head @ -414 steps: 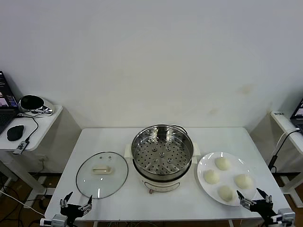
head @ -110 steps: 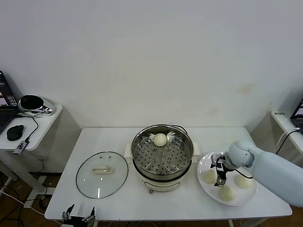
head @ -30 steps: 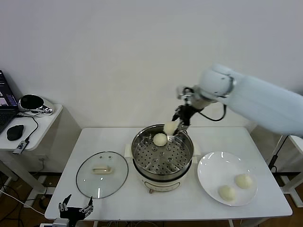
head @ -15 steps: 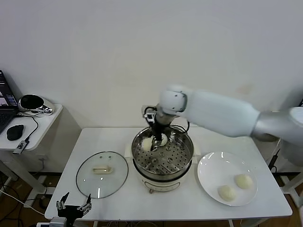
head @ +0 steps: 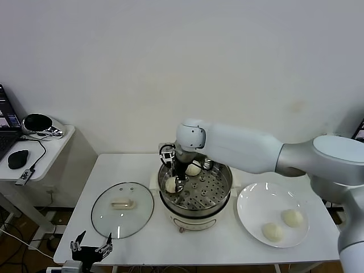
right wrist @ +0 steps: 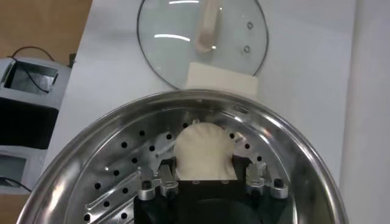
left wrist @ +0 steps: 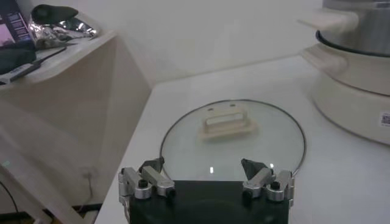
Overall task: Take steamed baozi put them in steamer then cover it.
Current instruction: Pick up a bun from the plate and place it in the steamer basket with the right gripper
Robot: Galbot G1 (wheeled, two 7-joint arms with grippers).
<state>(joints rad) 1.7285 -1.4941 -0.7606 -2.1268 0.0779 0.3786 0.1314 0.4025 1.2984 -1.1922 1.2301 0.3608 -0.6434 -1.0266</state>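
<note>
Now that the right gripper (right wrist: 206, 181) has descended into the steamer (head: 220, 181), its jaws clamp a baozi (right wrist: 203, 151) between them (second load); release follows. Left gripper (left wrist: 206, 176) idles, spread wide, empty.

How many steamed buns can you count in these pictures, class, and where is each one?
4. Two buns lie on the white plate. One sits at the back of the steamer. One is held in the right pincer inside the steamer.

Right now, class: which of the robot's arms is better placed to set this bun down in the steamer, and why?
Right. The right gripper already holds a steamed baozi low inside the steamer; the left gripper waits open near the table's front edge, by the glass lid.
</note>
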